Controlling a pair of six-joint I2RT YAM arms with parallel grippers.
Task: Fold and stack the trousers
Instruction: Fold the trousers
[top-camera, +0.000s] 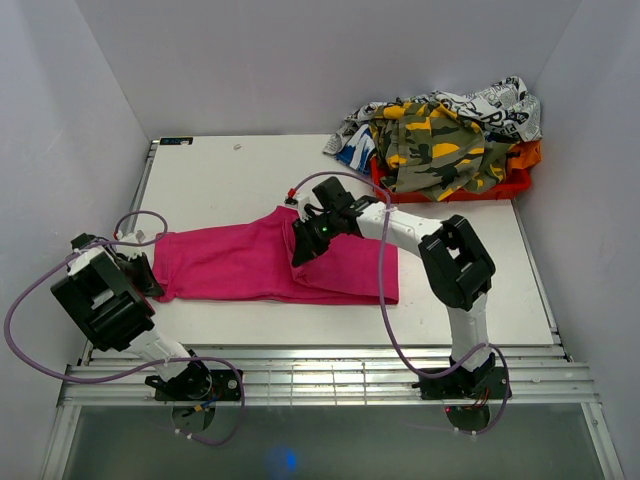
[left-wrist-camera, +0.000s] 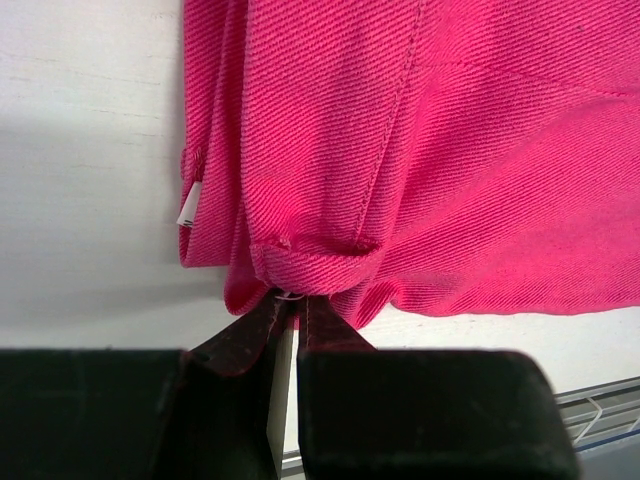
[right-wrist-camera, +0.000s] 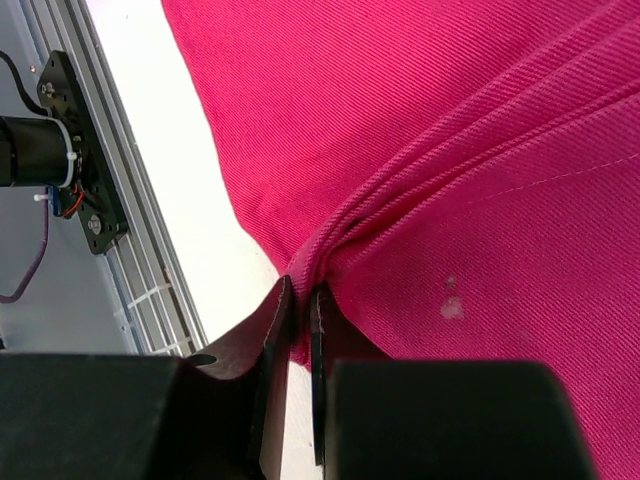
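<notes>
White walls enclose a white table (top-camera: 230, 170) whose far corner carries a mixed heap of camouflage, printed and orange clothing (top-camera: 440, 140). Nearer the arm bases than that heap, and toward the left arm's side of it, the hot-pink soft-fabric trousers (top-camera: 230, 265) lie flat as one long band. The left gripper (left-wrist-camera: 290, 305) is closed to a thin pinch on the waistband end farthest from the heap. The right gripper (right-wrist-camera: 302, 295) is nearly fully closed on a bunched ridge of cloth at the middle of the band. Judged progress: the legs appear laid together lengthwise; a first crosswise fold is under way; further folds and stacking remain. The layer count cannot be determined, and the right arm covers part of the band.
</notes>
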